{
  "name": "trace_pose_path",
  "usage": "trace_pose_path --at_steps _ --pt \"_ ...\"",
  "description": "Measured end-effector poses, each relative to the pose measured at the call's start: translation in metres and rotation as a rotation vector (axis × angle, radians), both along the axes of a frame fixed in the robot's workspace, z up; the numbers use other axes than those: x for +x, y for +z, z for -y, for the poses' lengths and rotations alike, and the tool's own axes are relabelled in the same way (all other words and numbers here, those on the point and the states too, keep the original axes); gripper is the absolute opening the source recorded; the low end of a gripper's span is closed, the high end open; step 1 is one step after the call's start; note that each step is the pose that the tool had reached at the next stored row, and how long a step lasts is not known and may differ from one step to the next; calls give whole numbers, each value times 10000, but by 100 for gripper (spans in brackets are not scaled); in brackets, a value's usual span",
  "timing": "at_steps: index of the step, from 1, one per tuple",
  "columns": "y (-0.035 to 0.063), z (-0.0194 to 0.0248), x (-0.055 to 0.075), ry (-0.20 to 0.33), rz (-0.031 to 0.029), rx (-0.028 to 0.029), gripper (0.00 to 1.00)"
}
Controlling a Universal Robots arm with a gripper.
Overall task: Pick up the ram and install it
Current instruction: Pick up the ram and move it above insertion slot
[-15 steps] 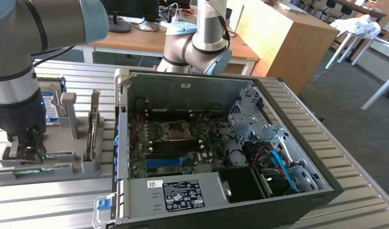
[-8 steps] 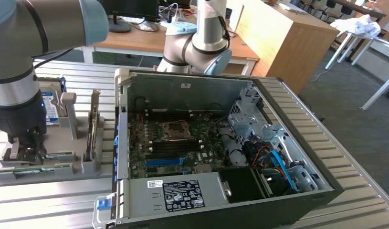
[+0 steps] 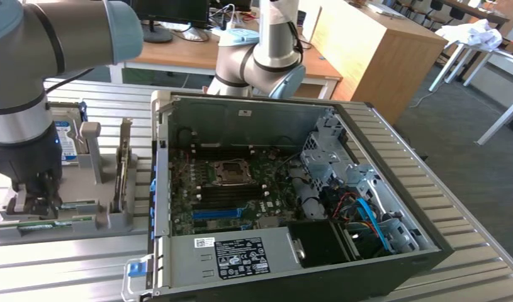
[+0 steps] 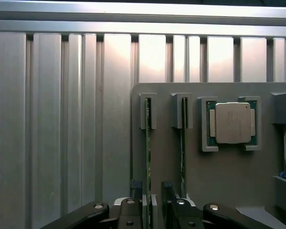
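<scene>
Arm down over the grey holder (image 3: 72,234) on the slatted metal table (image 4: 62,119), at the exterior view's left of the open computer case (image 3: 281,189). Gripper (image 4: 151,190) part open, nothing clamped. The ram (image 4: 148,152) stands on edge in its slot in the holder, its lower end between the two fingers (image 4: 168,191), a gap showing on one side. A second green stick (image 4: 182,152) stands in the next slot, and the square silver processor (image 4: 232,122) sits in its pocket beside that.
</scene>
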State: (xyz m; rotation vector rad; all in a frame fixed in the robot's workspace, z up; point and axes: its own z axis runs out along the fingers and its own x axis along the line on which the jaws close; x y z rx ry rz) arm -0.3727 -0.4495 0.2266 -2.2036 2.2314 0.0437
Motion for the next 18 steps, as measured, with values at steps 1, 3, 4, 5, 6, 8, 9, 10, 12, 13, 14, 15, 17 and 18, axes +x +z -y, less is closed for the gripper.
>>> trace_pose_path --at_steps 1,3,4,5,6,8,9,10,12,13,14,15,17,18 --pt "-7 0 0 0 0 0 30" --pt "-22 0 0 0 0 0 30" --pt "-28 0 0 0 -1 -1 30" --pt "-35 0 0 0 -1 0 30" --pt "-42 0 0 0 -1 0 30" --pt "-56 0 0 0 0 0 30" --pt "-64 0 0 0 -1 0 30" --pt "-71 0 0 0 -1 -1 30" --pt "-86 0 0 0 0 0 30" --pt "-94 0 0 0 0 0 30" --pt "-101 0 0 0 0 0 30" --pt "-109 0 0 0 -1 -1 30" --pt "-124 0 0 0 -1 -1 30" --pt "-131 0 0 0 -1 0 30"
